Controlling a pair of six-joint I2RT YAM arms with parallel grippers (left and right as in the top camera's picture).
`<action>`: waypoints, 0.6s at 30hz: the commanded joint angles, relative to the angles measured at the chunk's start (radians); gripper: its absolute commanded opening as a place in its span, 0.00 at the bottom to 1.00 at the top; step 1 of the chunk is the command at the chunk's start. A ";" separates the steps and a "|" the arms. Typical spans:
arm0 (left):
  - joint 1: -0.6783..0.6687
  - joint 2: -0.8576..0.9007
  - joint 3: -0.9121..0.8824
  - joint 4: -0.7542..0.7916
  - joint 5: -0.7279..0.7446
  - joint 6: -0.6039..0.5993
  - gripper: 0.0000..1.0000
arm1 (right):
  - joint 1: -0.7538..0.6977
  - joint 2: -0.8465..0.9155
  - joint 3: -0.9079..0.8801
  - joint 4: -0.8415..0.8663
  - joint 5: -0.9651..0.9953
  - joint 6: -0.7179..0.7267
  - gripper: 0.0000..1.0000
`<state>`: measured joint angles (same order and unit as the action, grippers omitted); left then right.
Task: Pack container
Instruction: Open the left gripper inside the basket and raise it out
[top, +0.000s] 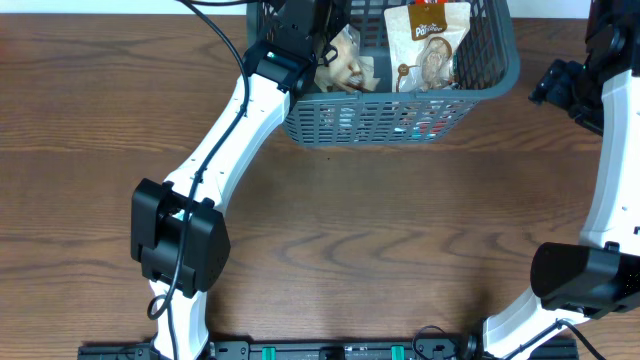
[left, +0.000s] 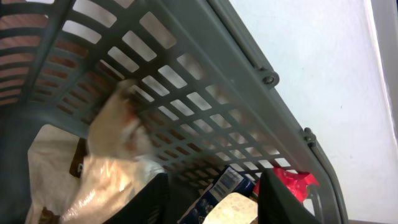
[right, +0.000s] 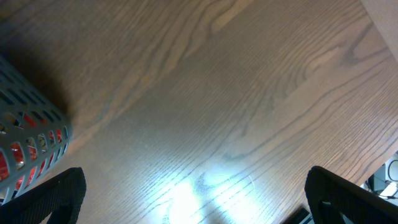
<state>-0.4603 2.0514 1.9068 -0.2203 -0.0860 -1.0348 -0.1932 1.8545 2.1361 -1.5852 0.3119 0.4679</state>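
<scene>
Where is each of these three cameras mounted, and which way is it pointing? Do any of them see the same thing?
Overhead: fixed above the table, looking straight down; shows left arm, right arm and the basket at the top.
Left wrist: on the left arm, pointing into the basket at packets; left tool shows at the bottom.
Right wrist: on the right arm, looking down at bare wood; open right tool in the bottom corners.
Shared: all three see the basket.
</scene>
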 joint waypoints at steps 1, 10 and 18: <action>0.005 -0.039 0.029 0.014 -0.013 0.078 0.40 | -0.009 0.003 -0.004 0.000 0.021 0.018 0.99; 0.007 -0.173 0.041 0.052 -0.082 0.390 0.53 | -0.009 0.003 -0.003 0.000 0.021 0.018 0.99; 0.007 -0.416 0.040 -0.156 -0.225 0.520 0.56 | -0.009 0.003 -0.003 0.000 0.021 0.018 0.99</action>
<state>-0.4591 1.7252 1.9179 -0.3084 -0.2123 -0.6090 -0.1932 1.8545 2.1361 -1.5845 0.3122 0.4679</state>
